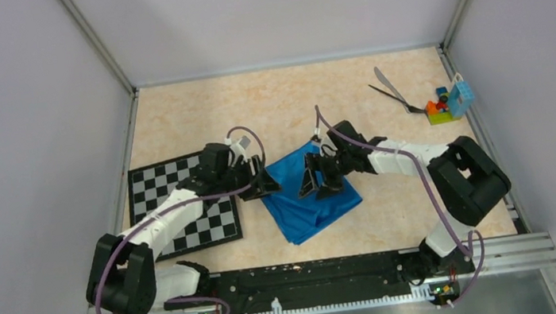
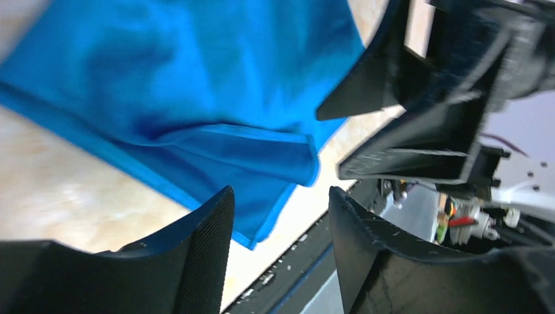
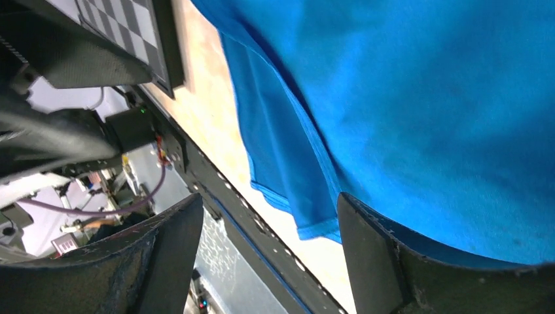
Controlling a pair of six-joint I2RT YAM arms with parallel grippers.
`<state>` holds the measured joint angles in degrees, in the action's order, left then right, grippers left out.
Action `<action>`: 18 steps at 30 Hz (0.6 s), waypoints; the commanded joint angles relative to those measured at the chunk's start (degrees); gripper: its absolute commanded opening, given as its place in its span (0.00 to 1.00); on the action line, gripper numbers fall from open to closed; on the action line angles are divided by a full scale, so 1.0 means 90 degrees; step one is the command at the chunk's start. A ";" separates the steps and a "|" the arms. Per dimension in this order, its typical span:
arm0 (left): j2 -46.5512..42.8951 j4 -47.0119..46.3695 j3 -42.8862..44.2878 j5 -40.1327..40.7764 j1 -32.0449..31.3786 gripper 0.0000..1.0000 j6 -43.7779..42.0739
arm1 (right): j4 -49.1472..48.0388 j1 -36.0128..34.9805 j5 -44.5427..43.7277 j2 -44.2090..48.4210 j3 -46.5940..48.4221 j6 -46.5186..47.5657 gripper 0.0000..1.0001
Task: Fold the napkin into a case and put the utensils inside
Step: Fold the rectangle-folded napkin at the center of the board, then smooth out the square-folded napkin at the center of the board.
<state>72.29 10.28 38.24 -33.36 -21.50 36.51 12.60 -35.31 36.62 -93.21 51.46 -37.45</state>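
From above, the napkin lies in the middle, rumpled and not yet a case. The left claw is at its 9 o'clock edge. The right claw is over its top part. The utensils lie well apart at 2 o'clock, nearer the right arm.

From the left wrist, the left claw is open and holds nothing. The napkin is at 11 o'clock.

From the right wrist, the right claw is wide open and empty. The napkin is at 1 o'clock.

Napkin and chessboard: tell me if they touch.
Apart. The top view shows a strip of bare table between the napkin and the chessboard. The right wrist view shows the same gap.
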 commanded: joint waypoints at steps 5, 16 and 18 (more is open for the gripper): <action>-0.0473 -0.0673 -0.0306 0.0321 -0.0608 0.67 0.0560 | -0.0707 0.0172 0.0345 0.0622 -0.1094 0.0435 0.72; -0.1412 0.0419 -0.0079 0.1231 -0.0605 0.71 0.0331 | -0.1645 -0.0571 0.0889 0.0166 -0.0880 0.0188 0.69; -0.1560 0.0763 0.0063 0.1593 -0.0600 0.72 0.0261 | -0.1611 -0.1057 0.0834 0.0078 -0.0628 0.0131 0.68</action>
<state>61.06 12.08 35.73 -25.36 -26.94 40.40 2.35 -38.48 42.35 -90.76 40.84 -36.10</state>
